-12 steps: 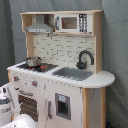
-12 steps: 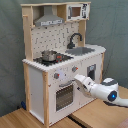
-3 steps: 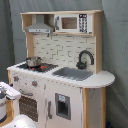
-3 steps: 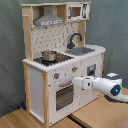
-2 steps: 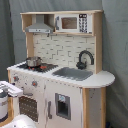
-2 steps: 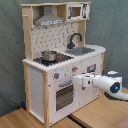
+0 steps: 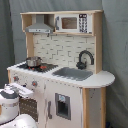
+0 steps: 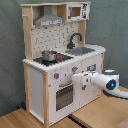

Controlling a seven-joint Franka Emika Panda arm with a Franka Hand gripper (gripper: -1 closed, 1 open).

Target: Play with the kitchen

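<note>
The kitchen (image 7: 65,75) is a white and light-wood toy unit with a range hood (image 7: 40,26), microwave (image 7: 70,22), black faucet (image 7: 85,57) and grey sink (image 7: 74,73). A small metal pot (image 8: 49,55) sits on its stovetop. In the second exterior view my gripper (image 8: 75,78) reaches in from the right and sits at the kitchen's (image 8: 60,55) front, just below the knob (image 8: 56,76) panel and above the oven door (image 8: 63,95). In the first exterior view my gripper (image 7: 22,90) shows at the lower left, against the same front panel.
The kitchen stands on light wooden boards (image 8: 100,112) before a grey curtain (image 8: 115,30). A cabinet door with a dark dispenser panel (image 7: 62,106) is right of the oven in the first exterior view. My white arm (image 8: 111,85) crosses the space in front of the cabinet.
My gripper has risen almost straight up in the second exterior view, from beside the lower cabinet up to the panel under the knobs. The kitchen itself has not changed.
</note>
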